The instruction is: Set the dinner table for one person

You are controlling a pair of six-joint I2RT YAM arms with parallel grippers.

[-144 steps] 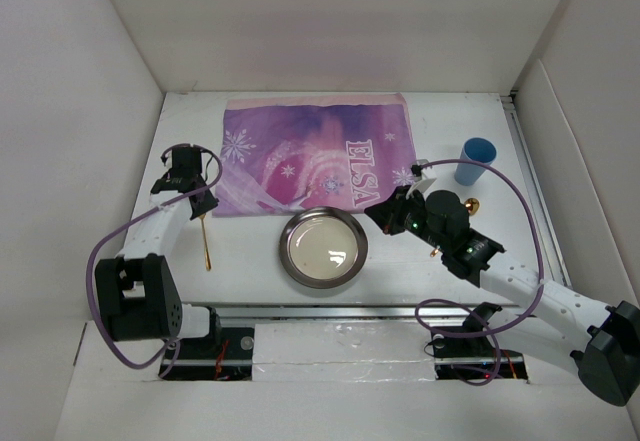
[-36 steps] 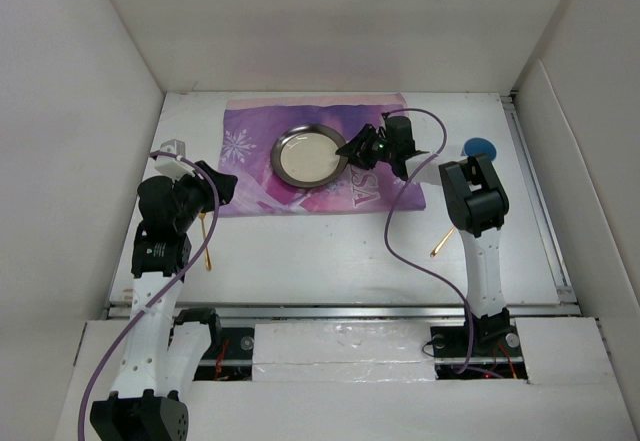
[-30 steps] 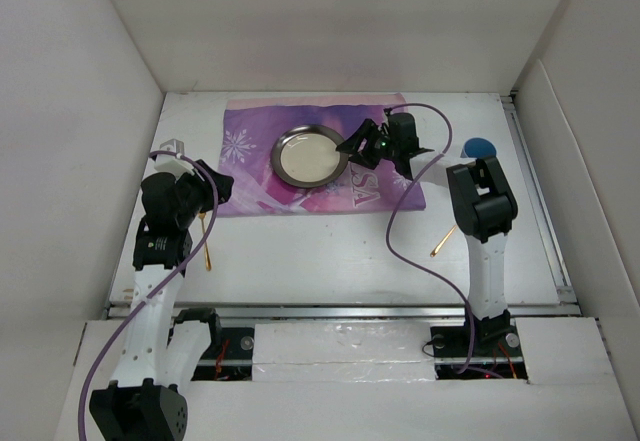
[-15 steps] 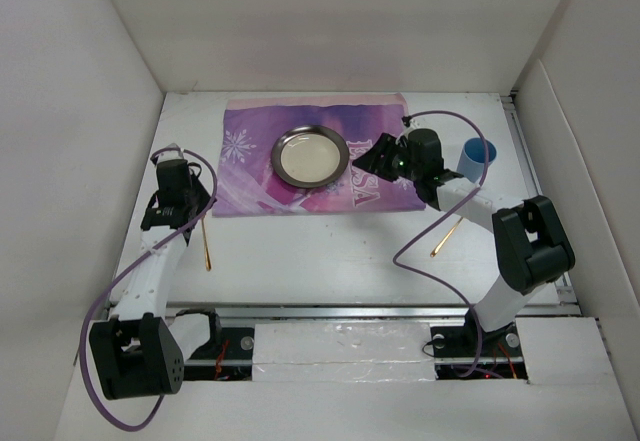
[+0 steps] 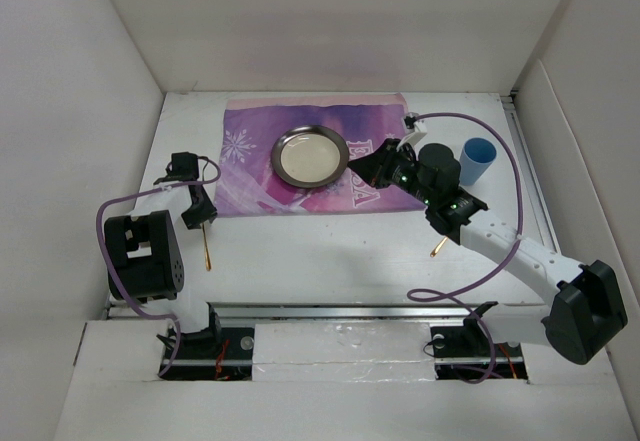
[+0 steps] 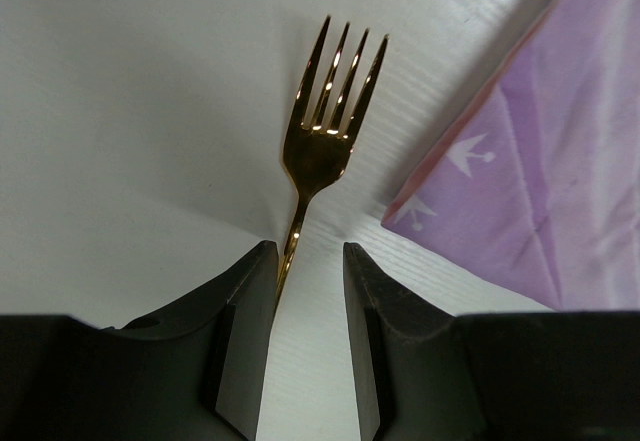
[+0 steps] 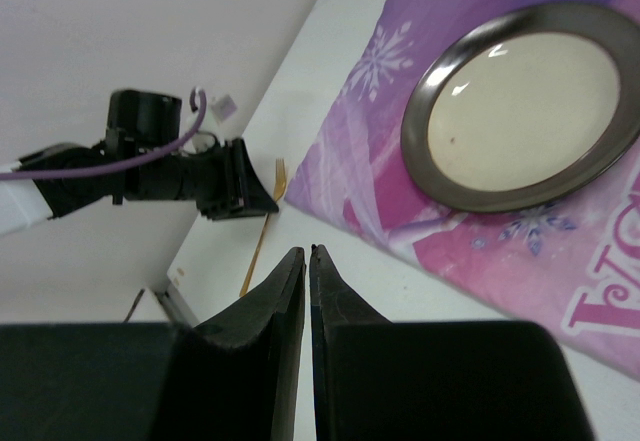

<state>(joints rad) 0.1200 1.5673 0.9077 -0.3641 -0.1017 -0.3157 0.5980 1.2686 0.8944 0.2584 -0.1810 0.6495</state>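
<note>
The white dinner table [image 5: 330,251] carries a purple ELSA mat [image 5: 250,186] with a round metal plate [image 5: 310,157] on it. A gold fork [image 5: 206,248] lies on the table just left of the mat. My left gripper [image 5: 199,211] is low over it. In the left wrist view the open fingers [image 6: 310,261] straddle the fork's handle [image 6: 320,146], which lies against the left finger. My right gripper [image 5: 368,168] hovers over the mat right of the plate. In the right wrist view it [image 7: 305,253] is shut and empty, with the plate [image 7: 525,111] ahead.
A blue cup [image 5: 478,159] stands right of the mat. A gold spoon [image 5: 440,244] lies on the table below the right arm. White walls enclose the table on three sides. The right arm's purple cable loops over the front right.
The right gripper has carried the plate from the table onto the mat, let it go and drawn back to the right. The left gripper has come down over the fork's handle.
</note>
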